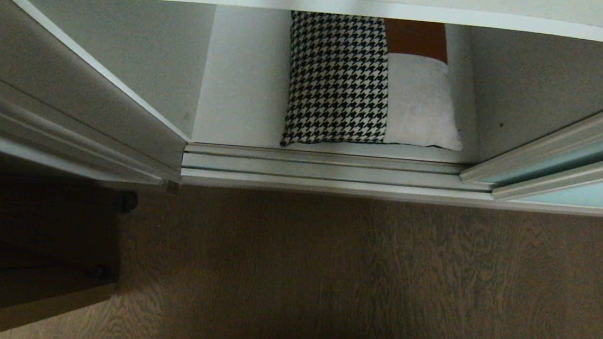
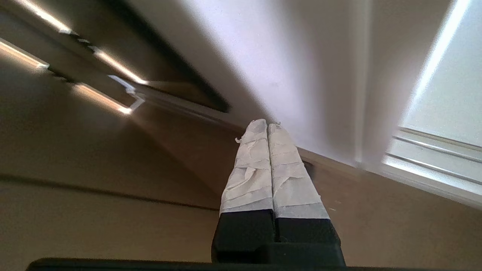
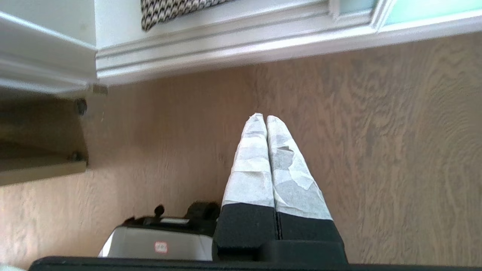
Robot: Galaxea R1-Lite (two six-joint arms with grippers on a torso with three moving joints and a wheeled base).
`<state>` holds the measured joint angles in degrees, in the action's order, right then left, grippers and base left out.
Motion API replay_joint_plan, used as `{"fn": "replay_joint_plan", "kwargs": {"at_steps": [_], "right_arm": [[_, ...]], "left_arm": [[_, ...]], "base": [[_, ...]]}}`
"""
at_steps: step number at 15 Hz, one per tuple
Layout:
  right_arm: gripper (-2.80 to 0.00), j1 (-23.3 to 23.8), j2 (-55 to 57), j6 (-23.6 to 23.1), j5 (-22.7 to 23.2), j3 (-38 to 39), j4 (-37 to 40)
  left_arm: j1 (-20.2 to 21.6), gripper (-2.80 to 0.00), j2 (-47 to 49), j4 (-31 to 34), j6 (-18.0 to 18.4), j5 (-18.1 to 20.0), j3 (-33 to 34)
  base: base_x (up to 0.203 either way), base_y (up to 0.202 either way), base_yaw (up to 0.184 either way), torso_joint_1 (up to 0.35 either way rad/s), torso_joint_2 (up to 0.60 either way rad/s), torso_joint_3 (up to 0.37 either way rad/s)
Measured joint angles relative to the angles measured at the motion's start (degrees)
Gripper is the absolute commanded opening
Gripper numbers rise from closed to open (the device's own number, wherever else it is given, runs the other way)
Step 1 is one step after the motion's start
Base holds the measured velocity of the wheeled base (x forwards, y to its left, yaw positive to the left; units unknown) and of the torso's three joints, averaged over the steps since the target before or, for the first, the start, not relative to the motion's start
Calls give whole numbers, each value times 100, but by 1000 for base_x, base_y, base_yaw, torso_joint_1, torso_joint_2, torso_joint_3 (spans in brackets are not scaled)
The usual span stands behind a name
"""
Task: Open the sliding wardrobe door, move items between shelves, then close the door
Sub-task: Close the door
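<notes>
no legible text or labels

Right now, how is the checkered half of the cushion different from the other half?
The cushion lies flat on the bottom shelf. Its checkered half is one black-and-white houndstooth panel; the other half is split into a rust-brown patch at the back and a light-grey patch in front. The checkered half lies to the robot's left, the plain half to its right. Both end at the same front edge.
</notes>
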<state>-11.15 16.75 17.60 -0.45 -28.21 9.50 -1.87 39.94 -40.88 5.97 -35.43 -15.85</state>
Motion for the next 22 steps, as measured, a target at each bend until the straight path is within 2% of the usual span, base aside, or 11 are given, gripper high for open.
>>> {"fn": "replay_joint_plan", "kwargs": {"at_steps": [3,5,8,10,13,15,18,22], "right_arm": [[-280,169,-96,66,-174,78,-129],[-280,335,-118,233,-412,188,-348],[-280,411,-127,40,-363,440,-651],[-280,413,-129,-37,-272,486,-782],[-280,418,-127,6,-277,532,-785],[-280,418,-127,2,-225,553,-813],[-280,418,-127,-5,-144,622,-885],[-280,418,-127,-60,-134,803,-961]], "left_arm": [[247,-280,-537,264,-5,26,282],[376,-280,-910,459,53,224,576],[437,-280,-1612,1018,111,910,843],[431,-280,-2155,1883,108,1430,932],[378,-280,-2697,3085,-4,2605,1402],[338,-280,-3144,3664,-232,3175,1522],[308,-280,-3751,4180,-539,3490,1514],[296,-280,-3966,4256,-590,3521,1508]], "base": [[0,0,0,0,0,0],[0,0,0,0,0,0],[0,0,0,0,0,0],[0,0,0,0,0,0],[0,0,0,0,0,0],[0,0,0,0,0,0],[0,0,0,0,0,0],[0,0,0,0,0,0]]}}
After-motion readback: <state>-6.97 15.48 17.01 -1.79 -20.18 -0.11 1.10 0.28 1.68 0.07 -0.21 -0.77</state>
